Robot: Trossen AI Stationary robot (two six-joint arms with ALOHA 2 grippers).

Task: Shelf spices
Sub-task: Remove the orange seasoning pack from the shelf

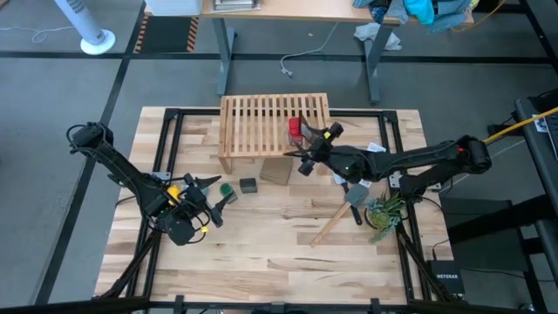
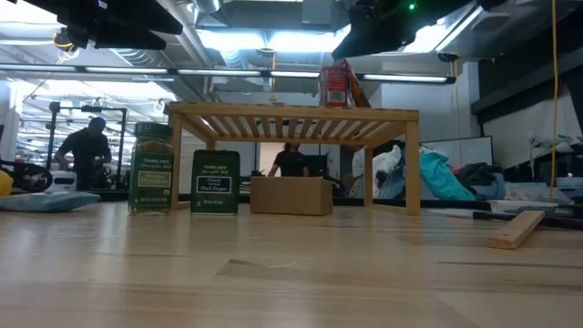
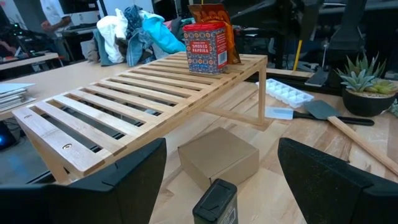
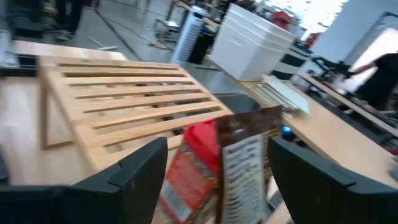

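- The shelf (image 1: 275, 126) stands at the far middle of the table (image 1: 261, 253).
- The right gripper (image 1: 307, 158) hovers at the shelf's near right edge, fingers spread wide, holding nothing.
- The left gripper (image 1: 214, 194) waits at the near left, jaws wide and empty.
- The red jar (image 3: 204, 48) and orange packet (image 3: 214, 15) stand on the shelf's right part, touching.
- The green jar (image 2: 151, 169) and dark jar (image 2: 215, 182) stand on the table before the shelf.

Bright, even overhead light on bench (image 1: 261, 253); shadows soft, short. Low view: ceiling strip lights (image 2: 273, 41) glare, arms above in silhouette, near bench surface out of focus. Right wrist view motion-blurred, red jar (image 4: 189, 168) and packet (image 4: 245, 168) smeared. Left wrist view sharp.
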